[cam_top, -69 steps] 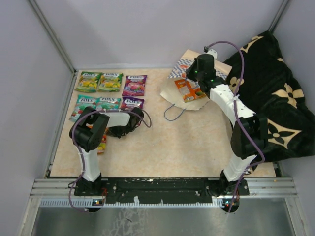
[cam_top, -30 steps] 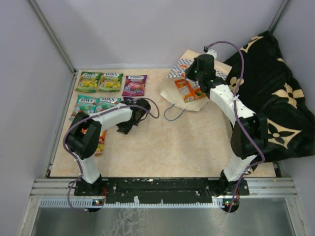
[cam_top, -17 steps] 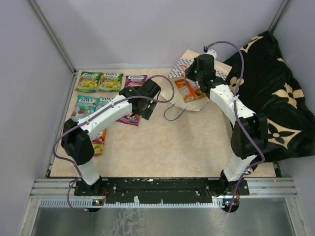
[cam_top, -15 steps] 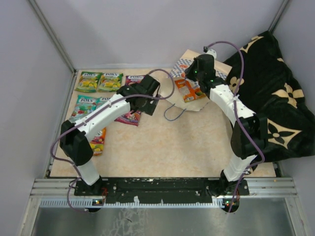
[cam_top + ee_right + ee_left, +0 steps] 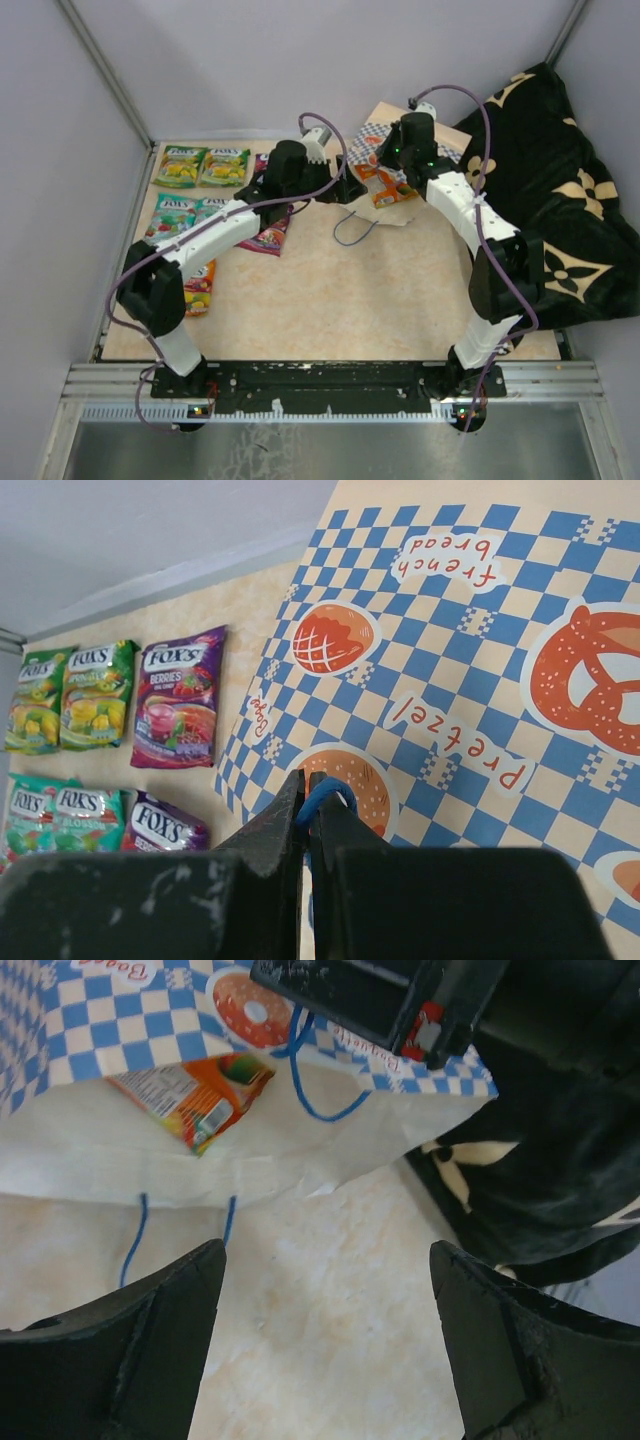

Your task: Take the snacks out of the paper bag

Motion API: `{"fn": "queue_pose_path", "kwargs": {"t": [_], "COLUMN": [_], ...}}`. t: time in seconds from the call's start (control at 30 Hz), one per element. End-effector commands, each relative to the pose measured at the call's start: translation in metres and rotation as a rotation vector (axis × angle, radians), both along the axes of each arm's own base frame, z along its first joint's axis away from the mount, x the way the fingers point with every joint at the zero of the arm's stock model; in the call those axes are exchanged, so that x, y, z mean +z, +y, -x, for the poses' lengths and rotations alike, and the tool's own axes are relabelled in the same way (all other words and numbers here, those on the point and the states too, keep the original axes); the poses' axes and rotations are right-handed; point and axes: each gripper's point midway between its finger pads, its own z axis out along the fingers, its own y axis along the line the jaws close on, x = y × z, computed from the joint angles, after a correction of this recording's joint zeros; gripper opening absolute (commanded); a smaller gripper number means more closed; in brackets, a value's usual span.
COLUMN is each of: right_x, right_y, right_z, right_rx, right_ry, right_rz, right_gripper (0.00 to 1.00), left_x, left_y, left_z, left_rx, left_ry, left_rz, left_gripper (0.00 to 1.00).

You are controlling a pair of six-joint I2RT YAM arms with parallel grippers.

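Note:
The paper bag (image 5: pixel 368 133) lies at the back centre, its checkered side (image 5: pixel 450 670) up. My right gripper (image 5: pixel 308 777) is shut on its blue cord handle (image 5: pixel 327 792) and holds the mouth up. An orange-red snack (image 5: pixel 195 1095) lies inside the open mouth, also visible from above (image 5: pixel 386 189). My left gripper (image 5: pixel 325 1260) hovers open over bare table just in front of the mouth, nothing between its fingers (image 5: pixel 150 1340). Green (image 5: pixel 180 165), teal (image 5: pixel 175 212) and purple (image 5: pixel 266 238) snacks lie in rows on the left.
A black cloth with tan flowers (image 5: pixel 560 210) is heaped along the right side, touching the bag's far end. The bag's second blue handle (image 5: pixel 352 228) trails on the table. Another orange-red pouch (image 5: pixel 200 290) lies beside the left arm. Walls close the back and sides.
My left arm has swung from the snack rows on the left across to the bag's mouth, gripper open. The right gripper has kept its hold on the handle, barely moving.

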Motion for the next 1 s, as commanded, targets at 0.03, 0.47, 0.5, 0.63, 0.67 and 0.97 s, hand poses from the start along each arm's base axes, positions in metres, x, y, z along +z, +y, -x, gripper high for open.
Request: {"fn": "queue_pose_path", "kwargs": {"t": [0.03, 0.47, 0.5, 0.63, 0.67, 0.97], "right_x": [0.065, 0.073, 0.072, 0.065, 0.064, 0.065], "right_y": [-0.011, -0.024, -0.024, -0.018, -0.018, -0.021], "right_z": [0.002, -0.006, -0.007, -0.008, -0.008, -0.008], "right_rx": [0.016, -0.022, -0.025, -0.013, -0.013, -0.024], "right_ry": [-0.135, -0.111, -0.108, -0.093, -0.09, -0.095], "right_rz": [0.045, 0.143, 0.14, 0.115, 0.113, 0.119], "right_gripper": [0.0, 0.0, 0.0, 0.0, 0.0, 0.0], "left_x": [0.027, -0.078, -0.084, -0.105, -0.109, -0.151], "left_y": [-0.051, -0.103, -0.099, -0.085, -0.083, -0.074], "left_z": [-0.019, -0.061, -0.065, -0.087, -0.093, -0.116], "left_rx": [-0.138, 0.133, 0.184, 0.351, 0.382, 0.478], "left_ry": [-0.048, 0.149, 0.155, 0.173, 0.171, 0.173], "left_rz": [0.407, 0.665, 0.647, 0.561, 0.53, 0.356], "left_gripper": [0.87, 0.72, 0.72, 0.7, 0.7, 0.7]}}
